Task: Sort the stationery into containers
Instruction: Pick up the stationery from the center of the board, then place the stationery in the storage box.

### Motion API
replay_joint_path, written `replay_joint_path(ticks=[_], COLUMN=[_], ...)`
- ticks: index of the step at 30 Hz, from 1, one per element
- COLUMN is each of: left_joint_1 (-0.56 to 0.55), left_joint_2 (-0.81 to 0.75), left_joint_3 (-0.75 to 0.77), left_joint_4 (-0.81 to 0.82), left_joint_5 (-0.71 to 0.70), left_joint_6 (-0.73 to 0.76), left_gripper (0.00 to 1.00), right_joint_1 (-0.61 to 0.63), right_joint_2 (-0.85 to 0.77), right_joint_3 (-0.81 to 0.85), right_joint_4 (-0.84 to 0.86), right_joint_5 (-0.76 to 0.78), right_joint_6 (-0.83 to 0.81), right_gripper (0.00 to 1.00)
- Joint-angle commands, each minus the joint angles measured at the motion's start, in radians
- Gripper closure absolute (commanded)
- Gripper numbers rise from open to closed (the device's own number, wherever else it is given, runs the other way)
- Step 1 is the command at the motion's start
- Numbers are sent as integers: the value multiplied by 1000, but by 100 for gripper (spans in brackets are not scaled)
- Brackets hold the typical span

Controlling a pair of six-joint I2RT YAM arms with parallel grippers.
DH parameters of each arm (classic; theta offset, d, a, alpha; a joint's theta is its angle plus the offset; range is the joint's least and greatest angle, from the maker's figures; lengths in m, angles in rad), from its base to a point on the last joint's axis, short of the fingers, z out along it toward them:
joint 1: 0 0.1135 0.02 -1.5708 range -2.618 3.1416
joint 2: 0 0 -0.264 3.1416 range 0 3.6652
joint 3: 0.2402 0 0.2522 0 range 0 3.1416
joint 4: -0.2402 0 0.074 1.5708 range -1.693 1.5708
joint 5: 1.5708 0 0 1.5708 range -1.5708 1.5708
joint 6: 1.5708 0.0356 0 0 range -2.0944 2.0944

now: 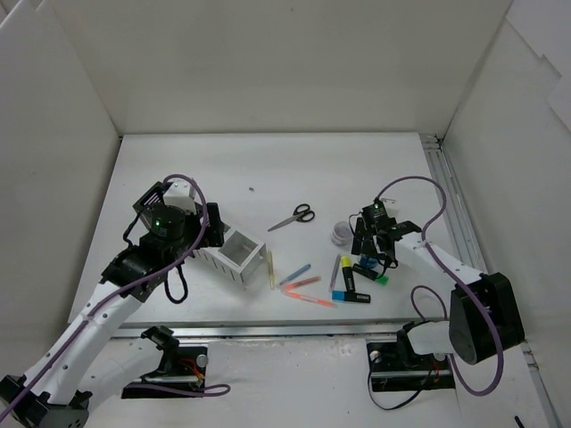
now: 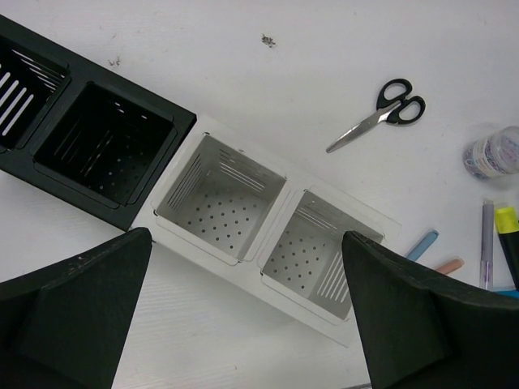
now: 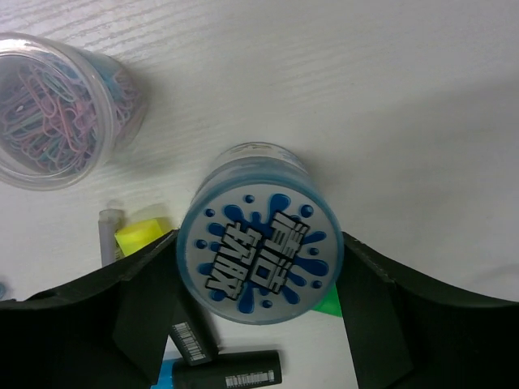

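Note:
In the right wrist view, a blue round roll (image 3: 259, 243) with a splash-print top sits between the fingers of my right gripper (image 3: 259, 253); both pads touch its sides. Under it lie yellow (image 3: 138, 235) and green (image 3: 328, 301) highlighters. A clear jar (image 3: 61, 105) of paper clips stands beside it. The joined containers (image 2: 268, 237), two black and two white-grey, lie below my open left gripper (image 2: 247, 243), which holds nothing. From above, the right gripper (image 1: 370, 236) is over the highlighters (image 1: 351, 296) and the left gripper (image 1: 212, 234) over the containers (image 1: 234, 252).
Black-handled scissors (image 1: 293, 217) lie behind the pens. Several thin pens (image 1: 299, 278) are scattered between the containers and the highlighters. White walls enclose the table on three sides, with a rail (image 1: 451, 205) along the right edge.

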Motion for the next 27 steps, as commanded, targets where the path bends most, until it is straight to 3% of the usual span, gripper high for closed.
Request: replay_joint_path(ticks=[1,3,5,10,14,18,22,27], left_joint_1=[-6,-6,-6,-6,-6,-6,-6,4], left_joint_2=[16,22,16,-10,-24,-39,-53,-75], left_joint_3=[25,36,39,28,25,14,8,16], left_joint_4=[51,38,23,24,17,17,-17,-75], left_joint_5=[-1,-4,-14,-27,-31,-44,-88,-125], left_joint_6=[7,5,1,-7,-15,-31,-71,-120], left_gripper=[1,0,0,1,1,1,0,0], right_joint_1=[-9,-9,-12,-9,80,210,410,584], right_joint_2=[28,42,36,-67,-192,-207,-86,105], right_joint_3=[58,65,65,64,110,212,337,519], right_joint_4=[25,25,25,25,29,106,177,228], right_joint_5=[1,-8,1,4,4,-114,-307,-349], right_joint_6=[13,13,15,-13,-112,-282,-427,-565], right_gripper=[34,46,65,80,81,83,83,81])
